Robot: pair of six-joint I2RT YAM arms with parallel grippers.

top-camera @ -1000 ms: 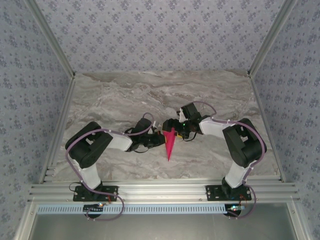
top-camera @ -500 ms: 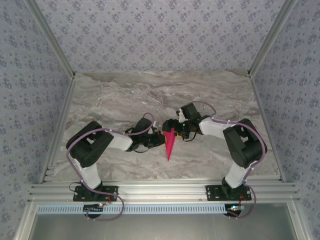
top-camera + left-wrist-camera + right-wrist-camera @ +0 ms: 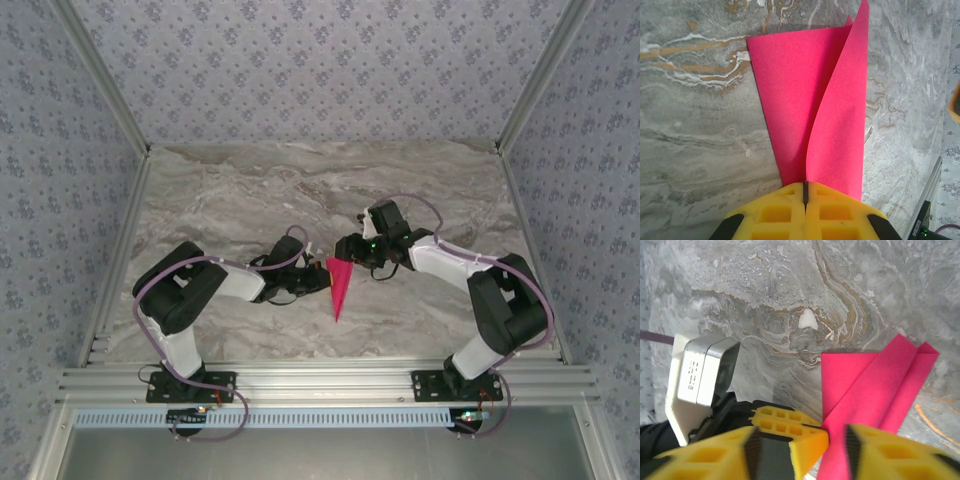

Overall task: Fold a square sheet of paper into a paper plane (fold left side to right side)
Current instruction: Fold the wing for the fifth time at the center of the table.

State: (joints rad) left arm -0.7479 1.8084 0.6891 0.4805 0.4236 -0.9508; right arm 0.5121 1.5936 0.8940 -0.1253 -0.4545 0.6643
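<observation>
The magenta-pink paper plane (image 3: pixel 338 288) lies mid-table as a slim dart with its point toward the near edge. In the left wrist view the paper plane (image 3: pixel 805 100) has its right flap curling up off the lower layer. My left gripper (image 3: pixel 320 280) is shut on its wide end, its yellow fingers (image 3: pixel 785 210) pressed together at the paper's edge. My right gripper (image 3: pixel 348 252) hovers over that same end from the right. Its jaws stand apart above a raised fold of the paper plane (image 3: pixel 875 385) and the left gripper's tips (image 3: pixel 790 427).
The marble table (image 3: pixel 250 200) is walled by patterned panels with aluminium posts at the left and right. A metal rail (image 3: pixel 320 385) runs along the near edge by the arm bases. The left arm's white camera housing (image 3: pixel 697 375) sits close beside my right fingers.
The right arm has stretched out, its elbow swinging right and its wrist shifting slightly. Its jaws have narrowed above the paper's raised fold. The left gripper and the paper have not moved.
</observation>
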